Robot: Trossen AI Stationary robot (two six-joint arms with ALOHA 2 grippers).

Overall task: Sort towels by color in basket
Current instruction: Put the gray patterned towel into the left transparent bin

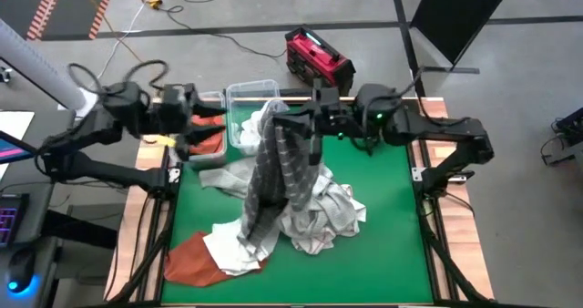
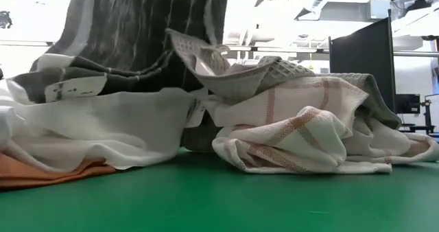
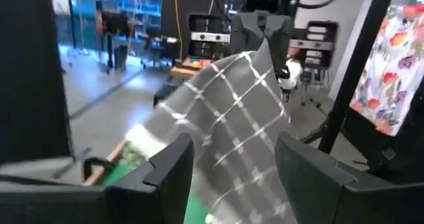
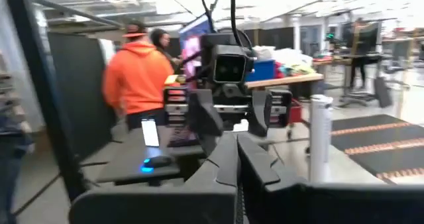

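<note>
My right gripper (image 1: 310,130) is shut on a dark grey towel with pale check lines (image 1: 278,176), raised over the far middle of the green mat. The towel hangs down onto a pile of white and light checked towels (image 1: 314,212). A rust-orange towel (image 1: 189,258) lies under the pile's near left corner. In the low view the dark grey towel (image 2: 137,26) drapes over the white cloths (image 2: 103,122). My left gripper (image 1: 187,117) is open and hovers at the far left above another orange towel (image 1: 209,142). Its wrist view faces the raised grey towel (image 3: 232,111). My right gripper holds the dark grey towel by its upper edge (image 1: 293,126), coming level from the table's right. The shut fingers (image 4: 242,161) hide the contact in the wrist view. The towel hangs below the gripper, and its lower part (image 1: 260,221) rests on the pile.
A clear plastic bin (image 1: 250,94) stands at the far edge with pale cloth (image 1: 253,126) in front of it. A red device (image 1: 317,60) sits on the floor beyond the table. A person in an orange hoodie (image 4: 136,78) stands in the room. Bare green mat (image 1: 383,253) lies near right.
</note>
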